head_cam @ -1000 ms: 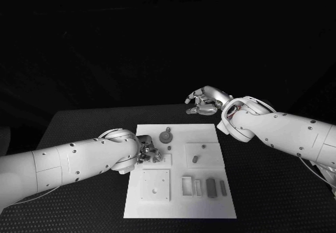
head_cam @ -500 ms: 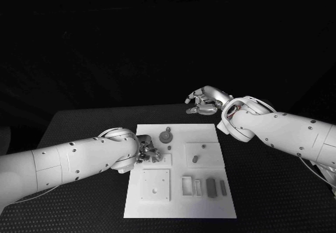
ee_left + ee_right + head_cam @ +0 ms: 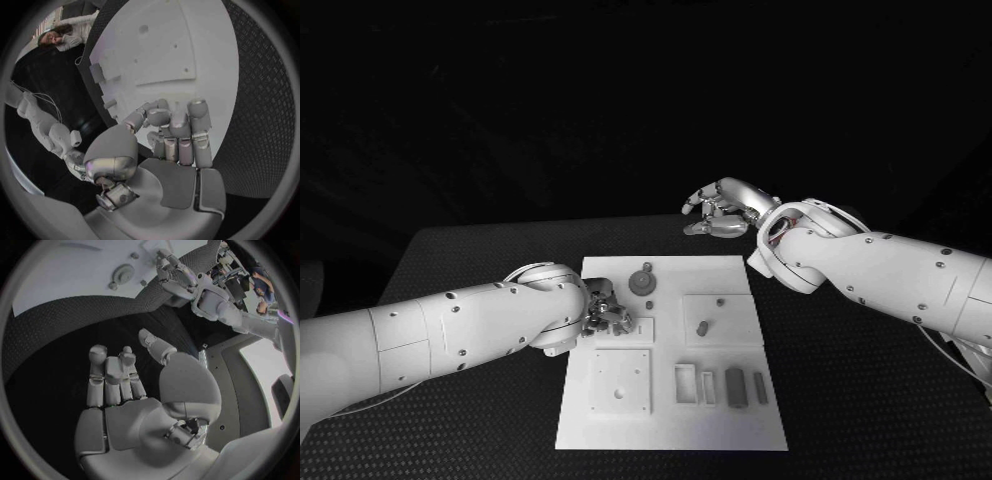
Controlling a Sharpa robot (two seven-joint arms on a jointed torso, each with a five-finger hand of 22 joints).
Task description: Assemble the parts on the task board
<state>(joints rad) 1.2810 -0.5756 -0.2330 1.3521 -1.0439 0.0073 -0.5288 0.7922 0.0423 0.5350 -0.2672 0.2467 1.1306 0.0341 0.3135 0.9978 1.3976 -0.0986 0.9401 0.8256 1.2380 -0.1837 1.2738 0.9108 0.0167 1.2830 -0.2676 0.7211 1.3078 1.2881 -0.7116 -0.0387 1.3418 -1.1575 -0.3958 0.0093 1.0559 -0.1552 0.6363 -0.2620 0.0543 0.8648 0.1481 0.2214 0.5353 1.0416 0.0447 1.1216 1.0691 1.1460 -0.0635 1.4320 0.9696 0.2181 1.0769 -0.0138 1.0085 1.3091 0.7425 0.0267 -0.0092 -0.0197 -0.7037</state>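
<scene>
Left hand (image 3: 606,312) held still at task board (image 3: 733,425) left edge.

the left hand (image 3: 606,312) sits over the task board's (image 3: 733,425) left edge, blocking approach there. the right hand (image 3: 721,212) hovers beyond the far edge, off the board. the near right corner's upright parts (image 3: 734,385) crowd passage.

Black table (image 3: 473,255) with a fine diamond-textured mat — the surface reads dark grey under overhead light. Beyond the table's far edge, unlit blackness — no wall discernible.
</scene>
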